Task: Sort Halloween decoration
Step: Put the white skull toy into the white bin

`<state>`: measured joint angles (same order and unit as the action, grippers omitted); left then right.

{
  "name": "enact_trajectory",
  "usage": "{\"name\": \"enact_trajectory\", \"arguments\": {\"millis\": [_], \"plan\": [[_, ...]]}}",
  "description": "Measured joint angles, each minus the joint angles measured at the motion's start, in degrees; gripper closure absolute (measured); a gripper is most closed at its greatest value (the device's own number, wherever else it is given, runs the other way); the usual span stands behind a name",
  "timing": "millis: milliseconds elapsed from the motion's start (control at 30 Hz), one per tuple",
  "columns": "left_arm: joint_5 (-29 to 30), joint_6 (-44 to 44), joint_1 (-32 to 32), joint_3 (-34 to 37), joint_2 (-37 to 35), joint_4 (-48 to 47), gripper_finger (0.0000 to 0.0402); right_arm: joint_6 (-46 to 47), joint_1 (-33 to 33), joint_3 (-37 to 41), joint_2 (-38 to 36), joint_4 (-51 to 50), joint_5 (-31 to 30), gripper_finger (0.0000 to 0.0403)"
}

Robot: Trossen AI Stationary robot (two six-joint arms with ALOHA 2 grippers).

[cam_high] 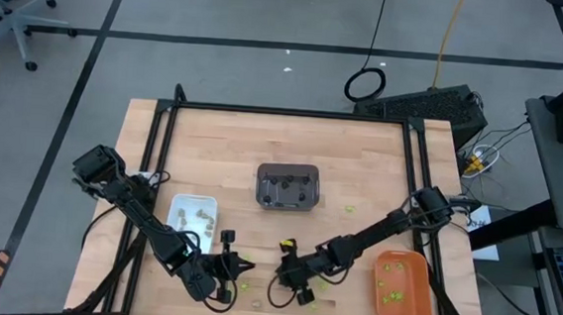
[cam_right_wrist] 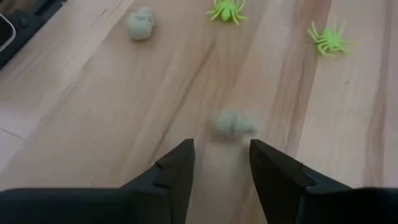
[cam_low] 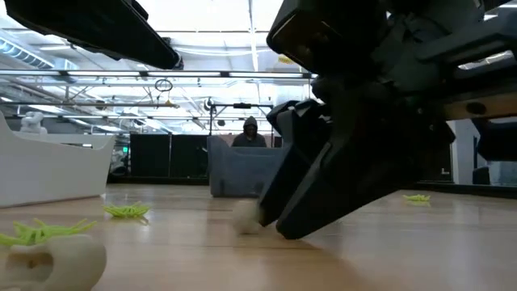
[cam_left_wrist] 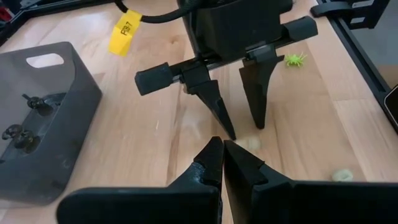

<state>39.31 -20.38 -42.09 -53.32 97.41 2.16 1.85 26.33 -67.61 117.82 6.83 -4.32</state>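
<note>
My right gripper (cam_right_wrist: pixel 221 146) is open low over the table near its near edge (cam_high: pixel 287 265). A pale tan trinket (cam_right_wrist: pixel 233 124) lies on the wood just ahead of its fingertips, not between them. The left wrist view shows the same fingers (cam_left_wrist: pixel 244 129) spread above that trinket (cam_left_wrist: pixel 252 144). My left gripper (cam_left_wrist: pixel 222 146) is shut and empty, a little to the left (cam_high: pixel 237 266), pointing at the right gripper. More tan trinkets (cam_right_wrist: pixel 140 23) (cam_left_wrist: pixel 341 176) and lime-green spiders (cam_right_wrist: pixel 328 38) (cam_left_wrist: pixel 295 59) lie loose on the table.
A white tray (cam_high: pixel 193 214) holds tan pieces, a dark grey tray (cam_high: pixel 287 186) holds dark pieces, and an orange tray (cam_high: pixel 401 288) holds green ones. The two grippers are close together. A person shows far behind the table in the low view (cam_low: pixel 250 129).
</note>
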Motion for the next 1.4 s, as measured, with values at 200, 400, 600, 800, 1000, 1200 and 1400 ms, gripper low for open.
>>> {"name": "enact_trajectory", "arguments": {"millis": [200, 400, 600, 800, 1000, 1200, 1400], "plan": [[0.00, 0.13, 0.00, 0.00, 0.00, -0.07, 0.0388, 1.77, -0.13, 0.00, -0.13, -0.35, -0.10, 0.0294], [-0.49, -0.17, -0.04, 0.00, 0.00, -0.22, 0.0388, 7.93, 0.91, 0.10, 0.00, 1.46, -5.89, 0.0291], [-4.15, -1.43, -0.56, 0.01, 1.53, -0.70, 0.0388, 11.11, 3.61, 0.14, 0.09, 3.14, -11.14, 0.0265], [-14.11, -1.22, -0.01, -1.40, 2.66, -7.39, 0.0348, 10.73, 6.07, 0.14, 0.09, 3.25, -12.84, 0.0255], [-14.03, -1.47, 1.29, -7.40, 3.81, -18.23, 0.0264, 7.81, 6.69, 0.13, 0.07, 3.26, -15.95, 0.0255], [-14.04, -0.05, 2.53, -8.02, 8.34, -19.10, 0.0243, 8.02, 6.71, 0.13, 0.00, 2.77, -16.69, 0.0255], [-14.85, -0.32, 3.99, -8.00, 10.33, -19.96, 0.0256, 8.95, 7.60, 0.13, -0.02, 1.27, -16.61, 0.0254]]}}
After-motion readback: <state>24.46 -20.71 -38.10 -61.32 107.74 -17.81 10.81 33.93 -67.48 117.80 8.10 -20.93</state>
